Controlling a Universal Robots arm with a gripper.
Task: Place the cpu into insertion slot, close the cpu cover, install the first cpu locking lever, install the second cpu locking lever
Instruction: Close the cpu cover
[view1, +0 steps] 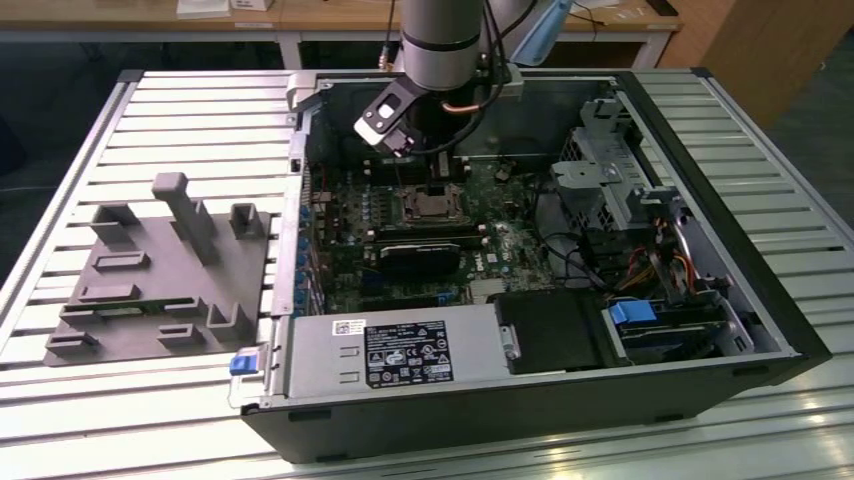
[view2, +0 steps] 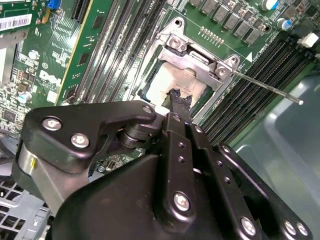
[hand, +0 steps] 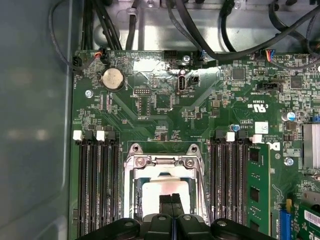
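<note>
Gripper (hand: 171, 201), black two-finger type, clenched, nothing between tips. Tips are on or just above the small flat silver-grey square cpu (hand: 151, 196); contact unclear. Cpu sits in square black insertion slot (view1: 430, 203), mid-board. Thin silvery windowed cpu cover (hand: 161, 161) lies down around it. Thin steel lever rod (view2: 265, 87) juts out over memory slots. Exterior view: grey moulded fixture block (view1: 154, 275) at 9 o'clock of open black computer case (view1: 534, 415); arm enters at 12 o'clock.

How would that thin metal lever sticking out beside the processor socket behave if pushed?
The lever is a long, thin rod, so it is probably springy rather than rigid. Its smooth, shiny surface could let whatever pushes it slip off.
</note>
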